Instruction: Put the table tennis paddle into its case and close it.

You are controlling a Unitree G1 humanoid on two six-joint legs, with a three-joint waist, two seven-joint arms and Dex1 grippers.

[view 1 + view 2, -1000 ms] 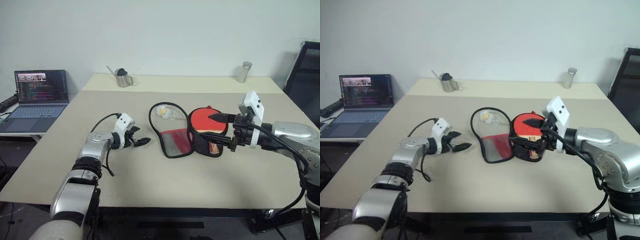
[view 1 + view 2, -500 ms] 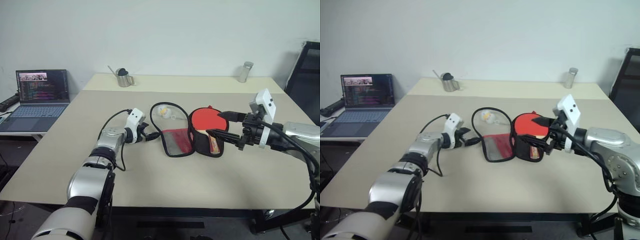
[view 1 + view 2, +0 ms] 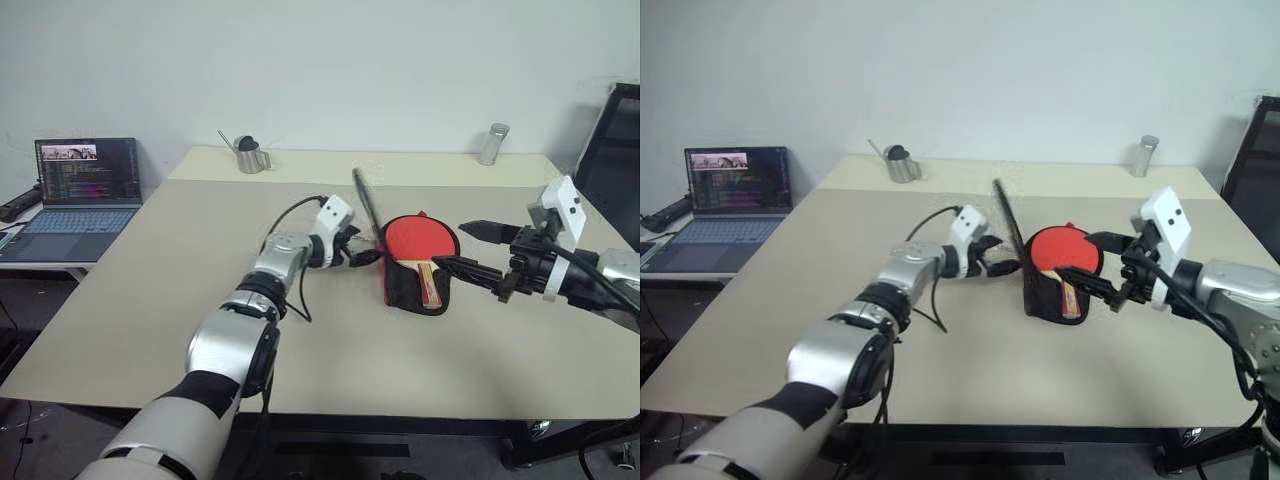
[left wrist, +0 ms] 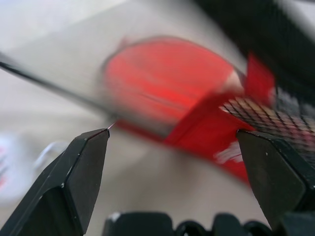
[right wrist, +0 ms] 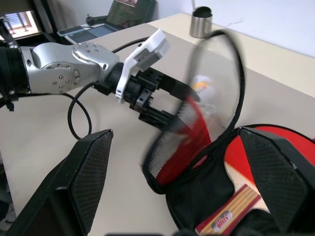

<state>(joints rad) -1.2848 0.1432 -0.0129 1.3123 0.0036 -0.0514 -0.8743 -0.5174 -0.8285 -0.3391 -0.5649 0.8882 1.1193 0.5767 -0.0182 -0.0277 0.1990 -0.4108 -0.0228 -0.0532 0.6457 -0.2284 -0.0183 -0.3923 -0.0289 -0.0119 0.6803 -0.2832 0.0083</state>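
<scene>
Standing nearly on edge, the case's free flap (image 3: 366, 208) rises between the left gripper (image 3: 362, 254) and the table tennis paddle (image 3: 420, 243), and that is the relation the closing move hangs on. The paddle lies flat in the lower half of the case (image 3: 405, 290) on the worktop (image 3: 330, 350), its red blade toward the far side and its wooden handle (image 3: 429, 283) pointing back toward the robot, so its long axis runs roughly front to back. The flap hinges along the case's left edge, right where the left fingers (image 5: 162, 115) meet it; they are spread wide and seem to push or prop its lower rim rather than pinch it, though the blur leaves actual contact unclear. From those fingers, the paddle lies to the right, just past the flap.

The right gripper (image 3: 470, 248) hovers beside the case on its right, fingers fully apart and holding nothing. The left arm is clearly the nearer one to the flap, so tipping it over to the right, onto the blade, looks like its job; the zip is not yet closed.
</scene>
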